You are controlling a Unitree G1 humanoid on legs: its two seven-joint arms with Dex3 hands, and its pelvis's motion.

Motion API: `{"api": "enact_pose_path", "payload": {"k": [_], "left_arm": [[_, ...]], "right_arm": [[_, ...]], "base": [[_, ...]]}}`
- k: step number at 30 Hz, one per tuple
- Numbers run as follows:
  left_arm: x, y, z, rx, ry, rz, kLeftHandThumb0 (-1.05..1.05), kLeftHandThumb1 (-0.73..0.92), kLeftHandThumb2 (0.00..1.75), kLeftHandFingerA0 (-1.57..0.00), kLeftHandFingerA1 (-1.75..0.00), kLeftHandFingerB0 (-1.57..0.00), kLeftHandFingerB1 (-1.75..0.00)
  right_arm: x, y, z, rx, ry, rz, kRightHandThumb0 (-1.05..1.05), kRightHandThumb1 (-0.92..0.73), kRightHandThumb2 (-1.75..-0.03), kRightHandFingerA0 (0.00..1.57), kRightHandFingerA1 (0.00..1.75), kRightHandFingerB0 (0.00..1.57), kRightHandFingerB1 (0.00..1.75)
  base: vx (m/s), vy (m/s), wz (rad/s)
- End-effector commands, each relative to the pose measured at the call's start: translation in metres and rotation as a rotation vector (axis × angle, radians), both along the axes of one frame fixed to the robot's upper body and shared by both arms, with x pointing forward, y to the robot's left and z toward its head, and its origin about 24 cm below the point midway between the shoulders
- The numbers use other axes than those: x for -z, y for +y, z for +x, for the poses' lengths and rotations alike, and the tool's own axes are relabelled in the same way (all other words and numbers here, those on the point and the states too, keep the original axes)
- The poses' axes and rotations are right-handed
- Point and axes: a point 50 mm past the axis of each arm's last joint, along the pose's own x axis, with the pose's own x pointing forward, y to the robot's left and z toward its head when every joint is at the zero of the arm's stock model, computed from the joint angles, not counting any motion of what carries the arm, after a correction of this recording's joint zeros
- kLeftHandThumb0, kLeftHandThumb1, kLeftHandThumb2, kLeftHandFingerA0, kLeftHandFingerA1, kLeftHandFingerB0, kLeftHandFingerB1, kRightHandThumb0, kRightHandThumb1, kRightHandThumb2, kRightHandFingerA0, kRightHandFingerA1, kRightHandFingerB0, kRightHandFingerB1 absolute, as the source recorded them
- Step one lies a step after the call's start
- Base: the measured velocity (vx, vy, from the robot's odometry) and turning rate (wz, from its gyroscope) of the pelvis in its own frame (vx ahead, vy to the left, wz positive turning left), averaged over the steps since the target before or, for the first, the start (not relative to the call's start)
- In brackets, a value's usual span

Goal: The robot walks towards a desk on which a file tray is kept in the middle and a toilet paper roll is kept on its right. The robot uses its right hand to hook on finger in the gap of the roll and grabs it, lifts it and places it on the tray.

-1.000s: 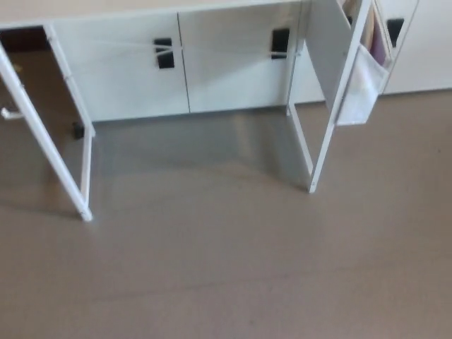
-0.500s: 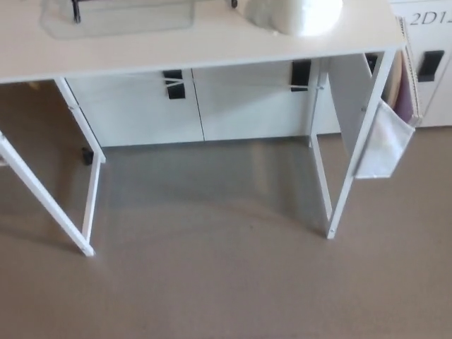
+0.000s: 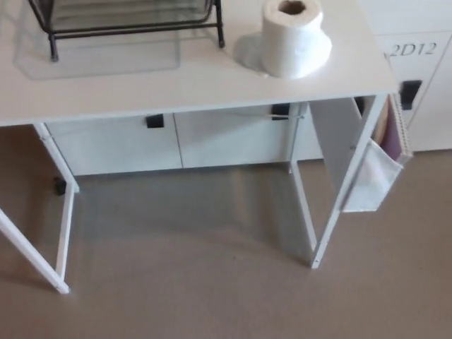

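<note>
Neither robot hand is in view, so their state cannot be told. The toilet paper roll (image 3: pixel 293 39) stands upright on the white desk (image 3: pixel 212 81), right of the black wire file tray (image 3: pixel 134 30). Hooking, lifting and placing are not yet done.

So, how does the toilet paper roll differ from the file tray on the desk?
The file tray is black wire, see-through; the toilet paper roll is white and solid. The file tray is wide and cut off at the top; the roll is narrower, round, upright. Both rest on the white desk.
</note>
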Motion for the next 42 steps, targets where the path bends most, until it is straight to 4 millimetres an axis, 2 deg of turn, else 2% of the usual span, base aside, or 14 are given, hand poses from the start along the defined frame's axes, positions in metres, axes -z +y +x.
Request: {"api": "enact_pose_path", "payload": {"k": [1,2,3,5,14,15,16,26,28,29,31,34,36,42], "left_arm": [[-0.004,0.006,-0.003,-0.02,0.03,0.016,-1.05,0.72,1.23,-0.31,-0.82,-0.07,-0.67],[-0.004,0.006,-0.004,-0.011,0.031,0.016,-1.04,0.92,0.73,-0.19,-0.89,-0.06,-0.75],[-0.004,0.007,-0.004,0.012,0.07,0.047,-0.56,0.46,1.17,-0.04,-0.62,0.0,-0.59],[-0.005,0.007,-0.004,0.015,0.053,0.033,-1.05,0.73,1.25,-0.16,-0.74,-0.07,-0.67],[-0.003,0.006,-0.005,-0.009,0.043,0.029,-1.05,0.71,1.23,-0.23,-0.79,-0.09,-0.68],[-0.004,0.007,-0.005,-0.009,0.045,0.03,-1.05,0.92,0.74,-0.2,-0.9,-0.09,-0.77],[-0.004,0.007,-0.004,-0.002,0.055,0.038,-0.58,0.48,1.18,-0.15,-0.7,0.0,-0.61],[-0.008,0.009,0.001,0.033,0.075,0.061,-0.55,0.47,1.17,-0.07,-0.64,0.0,-0.6],[-0.008,0.009,0.001,0.03,0.071,0.05,-1.03,0.92,0.78,-0.18,-0.84,-0.09,-0.74],[-0.008,0.009,0.002,0.029,0.061,0.052,-1.05,0.74,1.25,-0.21,-0.77,-0.02,-0.64],[-0.008,0.009,0.001,0.007,0.053,0.044,-1.05,0.73,1.25,-0.32,-0.83,-0.01,-0.64],[-0.008,0.009,0.001,0.002,0.048,0.039,-1.05,0.92,0.75,-0.16,-0.84,-0.09,-0.75],[-0.009,0.009,0.001,0.007,0.054,0.04,-0.57,0.45,1.16,-0.04,-0.63,0.0,-0.6],[-0.01,0.009,0.004,0.015,0.042,0.043,-1.05,0.73,1.26,-0.2,-0.76,-0.04,-0.65]], "right_arm": [[-0.003,-0.005,-0.005,0.016,0.024,-0.03,-0.52,-0.53,-0.65,0.27,0.36,0.13,0.32],[-0.004,-0.007,-0.007,-0.002,0.045,-0.059,-0.25,-0.35,-0.89,0.12,0.46,0.06,0.47],[-0.004,-0.007,-0.009,0.06,-0.01,-0.012,-0.24,-0.28,-0.84,0.14,0.46,0.08,0.48],[0.0,-0.004,-0.009,0.084,-0.014,-0.005,-0.24,-0.31,-0.86,0.12,0.46,0.07,0.47],[0.0,-0.003,-0.012,0.04,0.002,-0.032,-0.24,-0.34,-0.88,0.12,0.46,0.07,0.47],[0.002,-0.002,-0.011,0.045,-0.006,-0.03,-0.24,-0.35,-0.88,0.1,0.46,0.06,0.47],[0.002,-0.002,-0.011,0.048,0.001,-0.021,-0.51,-0.51,-0.65,0.29,0.36,0.09,0.31],[0.001,-0.003,-0.017,0.049,-0.006,0.048,-0.24,-0.35,-0.87,0.03,0.43,0.01,0.45],[0.004,0.0,-0.018,0.064,-0.041,0.034,-0.45,-0.49,-0.61,0.27,0.35,0.11,0.3],[0.005,0.001,-0.019,0.068,-0.029,0.011,-0.45,-0.51,-0.62,0.28,0.34,0.13,0.31],[0.006,0.001,-0.018,0.071,-0.016,-0.009,-0.46,-0.52,-0.63,0.27,0.35,0.11,0.31],[0.004,-0.002,-0.021,0.094,-0.029,0.008,-0.46,-0.5,-0.63,0.25,0.34,0.14,0.32],[0.006,0.0,-0.021,0.118,-0.049,0.013,-0.21,-0.36,-0.88,0.11,0.46,0.08,0.47],[0.006,0.0,-0.024,0.118,-0.053,0.023,-0.22,-0.36,-0.88,0.09,0.45,0.06,0.47]], "base": [[0.04,-0.053,0.12],[0.05,-0.131,0.15],[0.03,-0.156,0.08],[0.03,-0.216,0.09],[0.1,-0.097,0.01],[0.11,-0.001,-0.02],[0.09,0.015,-0.05],[0.07,0.137,-0.01],[-0.04,0.041,0.03],[0.0,0.0,0.0],[0.0,0.0,0.0],[0.0,0.0,0.0],[0.0,0.0,0.0],[0.0,0.0,0.0]]}}
